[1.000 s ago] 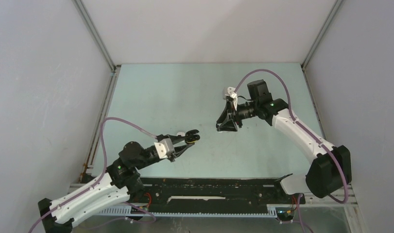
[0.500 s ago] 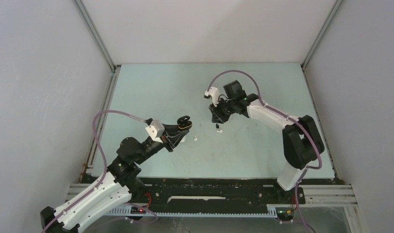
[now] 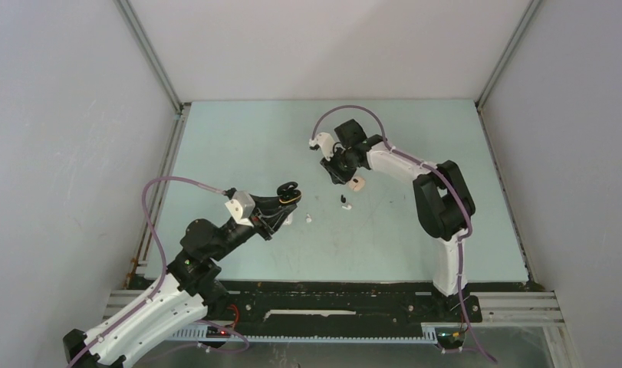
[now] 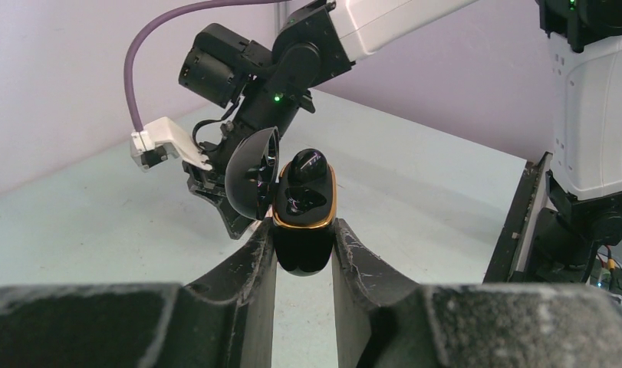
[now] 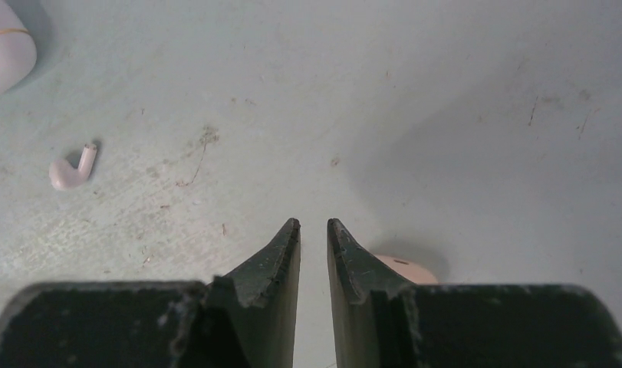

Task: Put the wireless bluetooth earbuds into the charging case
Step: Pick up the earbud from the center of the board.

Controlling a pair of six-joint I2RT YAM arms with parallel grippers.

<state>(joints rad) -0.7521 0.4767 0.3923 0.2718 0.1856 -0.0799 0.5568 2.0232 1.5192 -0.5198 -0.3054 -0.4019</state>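
- Looking down from the top view, one black charging case sits clamped in the left gripper, raised off the table with its lid up.
- Three loose earbuds lie between the grippers: one white earbud just beside the left gripper, and two more, one black and one white, nearer the right gripper.
- One beige rounded piece lies just beside the right gripper.
- The left arm stretches forward and rightward; the right arm folds back on itself and reaches left, its gripper pointing down.
- In the left wrist view, both fingers pinch the case's lower half. The lid swings open to the left. One black earbud sits inside; the other socket is hard to read.
- In the right wrist view, the fingers hang low over the table, a slim gap between them and nothing in it.
- One white earbud lies left, one white case in the corner, and the beige piece peeks from behind the right-hand finger.
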